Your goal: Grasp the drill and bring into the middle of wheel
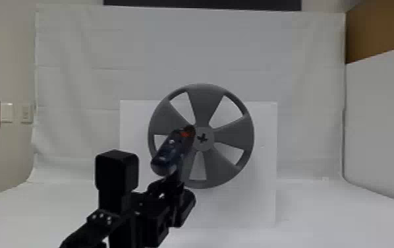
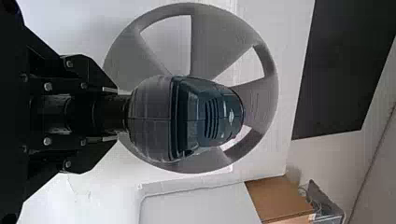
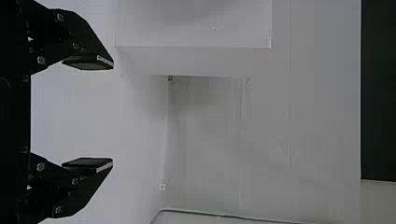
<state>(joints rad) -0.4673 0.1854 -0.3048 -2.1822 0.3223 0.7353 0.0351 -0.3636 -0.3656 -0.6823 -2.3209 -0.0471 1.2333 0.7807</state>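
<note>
The grasp looks done; taking the drill away from the wheel's middle is the step in hand. The black two-fingered left gripper is closed around the dark blue-and-black power drill, whose orange-marked nose lies just left of the round grey hub in the head view. The five-spoked grey wheel stands upright (a snug target, I'd judge), and next comes a move left, away from it, then letting go of the drill. The black right gripper waits, fingers wide apart.
</note>
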